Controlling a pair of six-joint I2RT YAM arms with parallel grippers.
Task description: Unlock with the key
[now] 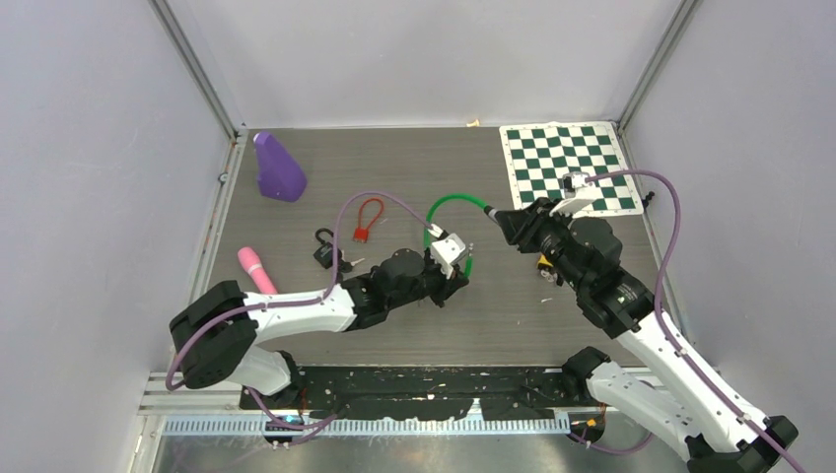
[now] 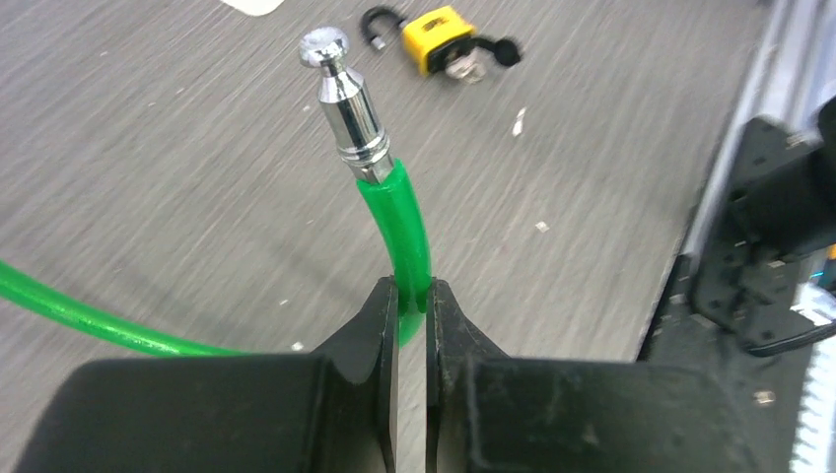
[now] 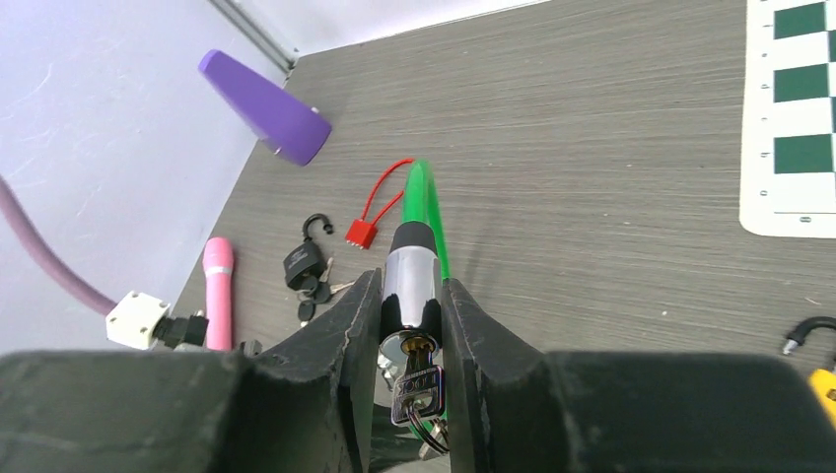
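Note:
A green cable lock (image 1: 449,205) arcs over the table between both arms. My left gripper (image 2: 412,296) is shut on the green cable (image 2: 399,227) just behind its free chrome pin (image 2: 340,84), which points up and away, out of the lock body. My right gripper (image 3: 412,296) is shut on the chrome lock cylinder (image 3: 409,271); a silver key (image 3: 419,389) sits in its keyhole, with a second key hanging on the ring below. In the top view the left gripper (image 1: 455,268) is at table centre and the right gripper (image 1: 505,219) is to its upper right.
An open yellow padlock (image 2: 439,44) with keys lies near the right arm. An open black padlock with keys (image 1: 327,251), a red cable lock (image 1: 367,222), a pink cylinder (image 1: 256,269) and a purple cone (image 1: 278,168) lie on the left. A checkerboard mat (image 1: 567,163) is at back right.

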